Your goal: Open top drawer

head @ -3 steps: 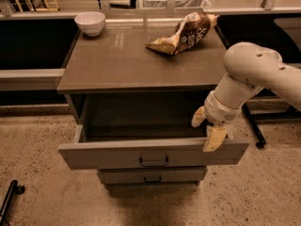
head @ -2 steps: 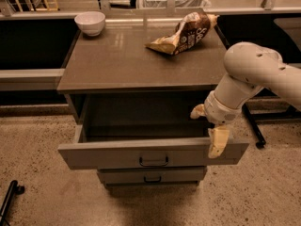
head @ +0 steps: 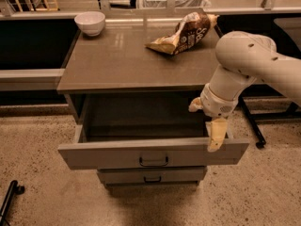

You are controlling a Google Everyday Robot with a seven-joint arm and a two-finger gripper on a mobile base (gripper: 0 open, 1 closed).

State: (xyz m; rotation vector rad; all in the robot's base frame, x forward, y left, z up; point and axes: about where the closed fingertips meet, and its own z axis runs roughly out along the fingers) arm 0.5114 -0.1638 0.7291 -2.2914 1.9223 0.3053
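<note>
The top drawer (head: 113,153) of the grey-brown cabinet stands pulled out, its flat front facing me with a small dark handle (head: 154,161) at its centre and a shallow empty box behind it. My gripper (head: 209,126) hangs from the white arm (head: 244,60) over the drawer's right end, above the front edge. One yellowish finger (head: 217,133) points down at the drawer front, the other (head: 195,105) sticks out to the left, so the fingers are spread apart and hold nothing.
A lower drawer (head: 151,176) with a like handle sits shut beneath. On the cabinet top (head: 117,60) lie a white bowl (head: 90,22) at the back left and a crumpled snack bag (head: 186,32) at the back right. A black stand leg (head: 251,124) is at right.
The gripper has risen slightly over the drawer's right end. The drawer stays pulled out as before.
</note>
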